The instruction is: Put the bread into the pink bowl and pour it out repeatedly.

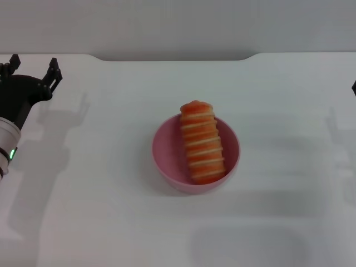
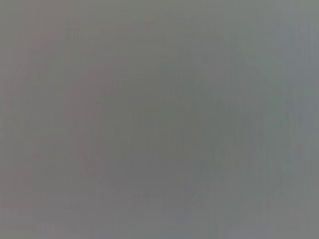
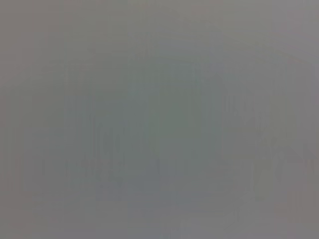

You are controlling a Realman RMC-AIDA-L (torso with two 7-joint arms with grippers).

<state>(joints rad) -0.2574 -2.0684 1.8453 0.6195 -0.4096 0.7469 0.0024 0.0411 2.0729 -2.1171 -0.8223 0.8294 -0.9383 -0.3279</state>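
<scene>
Head view: pink bowl [image 1: 196, 161] sits upright on the white counter [image 1: 100, 211], roughly mid-counter. The bread [image 1: 202, 142] lies in the bowl, ridged orange top with cream stripes facing up. It's longer than the bowl is deep, so it leans: near end down inside by the front wall, far end poking up over the back rim. Nothing is touching either one. Left end effector [image 1: 32, 71] is at the far left edge of the counter, well apart from the bowl, black fingers [image 1: 53, 72] pointing away from the robot and spread with a clear gap between them, pinching nothing. Its arm runs down the left edge with a small green light on the pale wrist section. Right end effector: only a dark sliver shows at the far right edge, probably part of it, well apart from the bowl; cannot tell how its fingers stand. Faint shadows of both arms fall on the counter at each side. The counter's far edge has a shallow notch with grey beyond it. Left wrist view and right wrist view both show a flat grey field, nothing readable in either, no bowl, bread or fingers to place.
</scene>
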